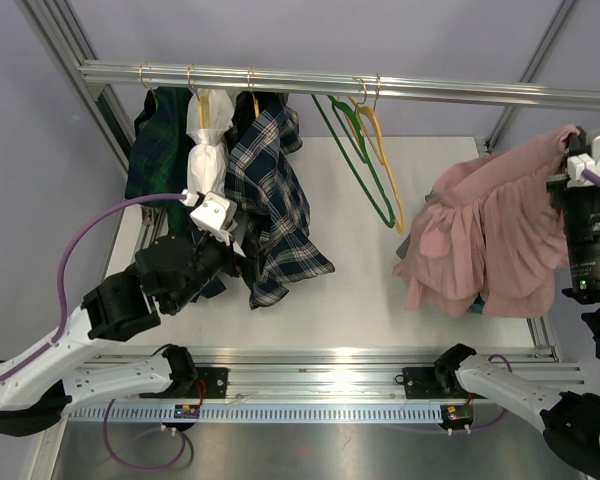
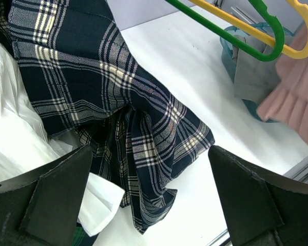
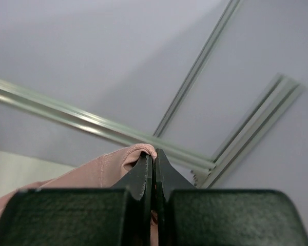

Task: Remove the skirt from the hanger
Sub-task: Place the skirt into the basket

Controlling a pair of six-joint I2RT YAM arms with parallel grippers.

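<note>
My right gripper (image 3: 153, 174) is clamped tight on a fold of the pink skirt (image 1: 485, 235), fingers pressed together with the cloth pinched between them, and I hold it lifted at the right edge of the table (image 1: 350, 290) so the rest drapes down in a heap. It hangs off no hanger now, so this skirt looks freed; I judge I keep it raised to carry it clear.

My left gripper (image 2: 149, 200) stands spread wide and grasps nothing. It hovers just in front of the navy plaid skirt (image 2: 118, 113), framing its hem between my fingers, which suits lining up a grab there.

Farther back, the rail (image 1: 330, 82) carries the garments: I count three in the left cluster — a dark green plaid one (image 1: 158, 140), a white one (image 1: 208, 150), and the navy plaid. Beside them hang two bare hangers, one green hanger (image 1: 355, 155) and one yellow hanger (image 1: 385, 160), overlapping. A teal object (image 2: 241, 66) lies on the table beyond them, partly hidden; I cannot tell what it is.
</note>
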